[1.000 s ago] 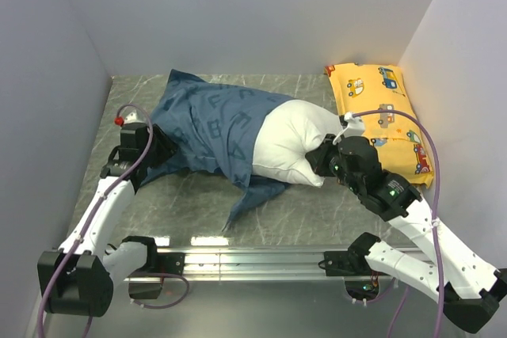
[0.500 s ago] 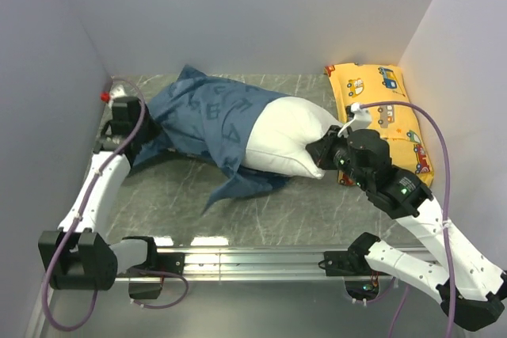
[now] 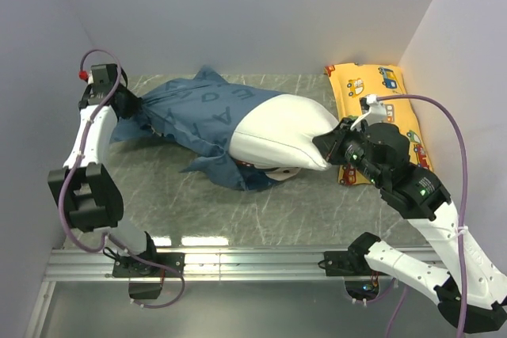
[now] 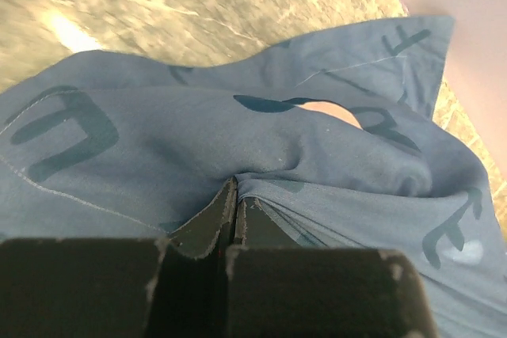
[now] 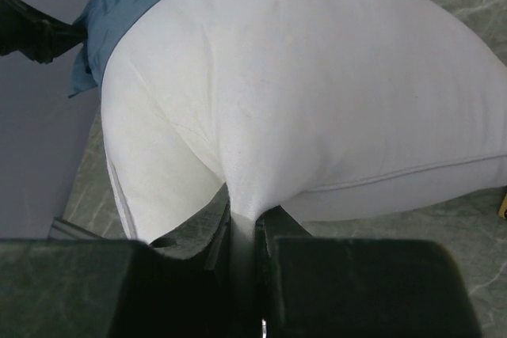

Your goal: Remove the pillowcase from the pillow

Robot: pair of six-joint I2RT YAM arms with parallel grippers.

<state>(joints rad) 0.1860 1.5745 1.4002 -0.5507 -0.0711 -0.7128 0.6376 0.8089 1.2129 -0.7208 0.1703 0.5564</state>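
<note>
The dusty-blue pillowcase point(image 3: 194, 112) with darker letters stretches across the table's left half and still covers the left part of the white pillow point(image 3: 281, 132). My left gripper point(image 3: 129, 105) is shut on the pillowcase's far left end, close to the left wall. In the left wrist view the blue pillowcase point(image 4: 238, 140) bunches into folds at the gripper point(image 4: 236, 195). My right gripper point(image 3: 327, 146) is shut on the pillow's bare right end. The right wrist view shows the white pillow point(image 5: 317, 85) pinched between the gripper point(image 5: 242, 223) fingers, with the pillowcase point(image 5: 127, 5) beyond.
A yellow car-print pillow point(image 3: 380, 120) lies along the right wall, just behind my right arm. The left wall point(image 3: 40, 116) stands right beside my left gripper. The grey marble table point(image 3: 238, 211) is bare in front of the pillow.
My left gripper closed on the pillowcase and pulled it back and left toward the wall, stretching the fabric. More white pillow shows now. My right gripper kept its hold, shifting slightly back.
</note>
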